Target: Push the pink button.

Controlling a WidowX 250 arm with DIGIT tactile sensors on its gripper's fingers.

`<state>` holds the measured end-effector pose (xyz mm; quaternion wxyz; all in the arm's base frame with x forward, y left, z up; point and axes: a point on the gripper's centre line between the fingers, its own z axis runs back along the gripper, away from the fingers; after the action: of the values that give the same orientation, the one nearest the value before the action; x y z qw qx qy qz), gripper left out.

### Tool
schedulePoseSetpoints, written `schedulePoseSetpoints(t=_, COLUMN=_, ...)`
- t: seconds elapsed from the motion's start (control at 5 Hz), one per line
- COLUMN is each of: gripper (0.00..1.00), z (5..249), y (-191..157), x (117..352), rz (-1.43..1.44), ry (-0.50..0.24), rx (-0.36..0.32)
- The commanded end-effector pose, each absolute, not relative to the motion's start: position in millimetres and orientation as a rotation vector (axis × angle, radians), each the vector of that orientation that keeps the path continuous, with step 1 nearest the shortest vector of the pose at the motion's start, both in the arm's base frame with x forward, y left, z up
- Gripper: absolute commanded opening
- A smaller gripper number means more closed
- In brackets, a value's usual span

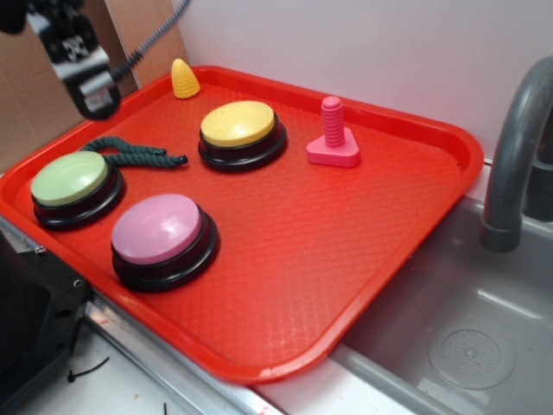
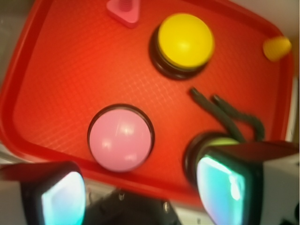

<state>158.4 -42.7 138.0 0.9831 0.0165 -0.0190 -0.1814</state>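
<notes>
The pink button (image 1: 157, 227) (image 2: 121, 138), a smooth pink dome on a black round base, sits near the front left of the red tray (image 1: 328, 225) (image 2: 70, 70). My gripper (image 1: 93, 97) (image 2: 140, 197) hangs high over the tray's front left edge, well above the button. In the wrist view its two fingers stand wide apart with nothing between them, so it is open. The pink button shows just above the gap, slightly left of centre.
On the tray also sit a green button (image 1: 69, 179) (image 2: 220, 140), a yellow button (image 1: 238, 124) (image 2: 185, 40), a pink toy bolt (image 1: 333, 134) (image 2: 123, 10), a dark rope (image 1: 130, 153) (image 2: 229, 115) and a yellow cone (image 1: 183, 79) (image 2: 276, 48). A grey faucet (image 1: 514, 156) and sink (image 1: 449, 337) lie right.
</notes>
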Motion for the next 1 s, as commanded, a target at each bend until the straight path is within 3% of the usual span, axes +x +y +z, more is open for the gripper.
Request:
schedulePoseSetpoints(t=0.0, gripper=1.0, z=89, y=-55, x=159, rz=-0.447, ry=0.0, rx=0.012)
schedulePoseSetpoints(t=0.2, gripper=1.0, z=64, y=-51, x=154, rz=-0.467, ry=0.052, rx=0.006)
schedulePoseSetpoints(t=0.4, gripper=1.0, z=52, y=-50, x=154, rz=-0.482, ry=0.055, rx=0.01)
schedulePoseSetpoints(t=0.8, gripper=1.0, z=47, y=-52, x=157, rz=-0.482, ry=0.051, rx=-0.003)
